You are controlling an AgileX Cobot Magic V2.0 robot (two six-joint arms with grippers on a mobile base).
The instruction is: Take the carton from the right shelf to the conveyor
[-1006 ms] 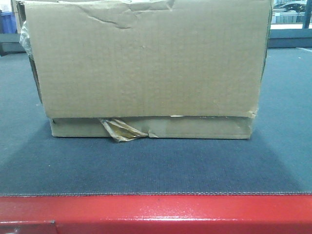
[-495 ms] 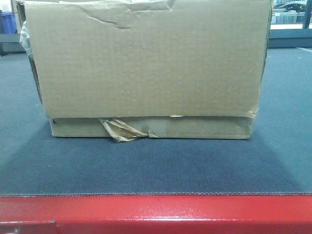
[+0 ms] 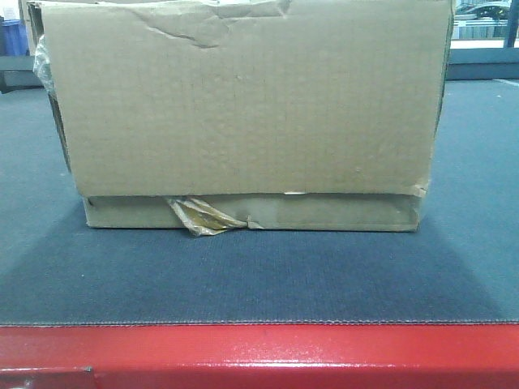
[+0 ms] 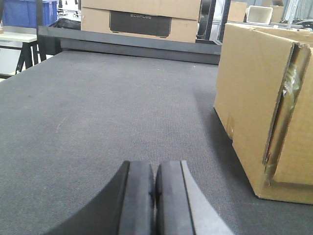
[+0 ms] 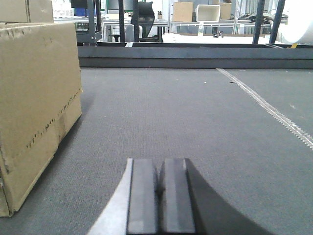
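On the conveyor [image 3: 259, 275], set back from its red front edge [image 3: 259, 356]: one carton [image 3: 243, 113], brown corrugated, resting flat on the dark grey belt, with bare belt seen to its left and right.

Condition: top front edge dented and creased; a tuft of yellowish tape [image 3: 203, 217] is pulled loose at the base; the lower right corner is torn; a side flap is seen parted along its seam in the left wrist view.

Left gripper [image 4: 154, 196]: pads pressed together, nothing held, placed low over the belt beside the carton's left end, apart from it.

Right gripper [image 5: 159, 196]: pads likewise together, nothing held, beside the carton's right end, apart from it.

Right shelf: not seen in any view.

Status, judged: carton delivered and released.

Risks, judged:
- Carton could be nudged askew if either arm is swung inward on withdrawal, both being close alongside.
- Loose tape or the parted flap could be snagged should the belt run.
- Weakened corners could give way if the carton is gripped again.
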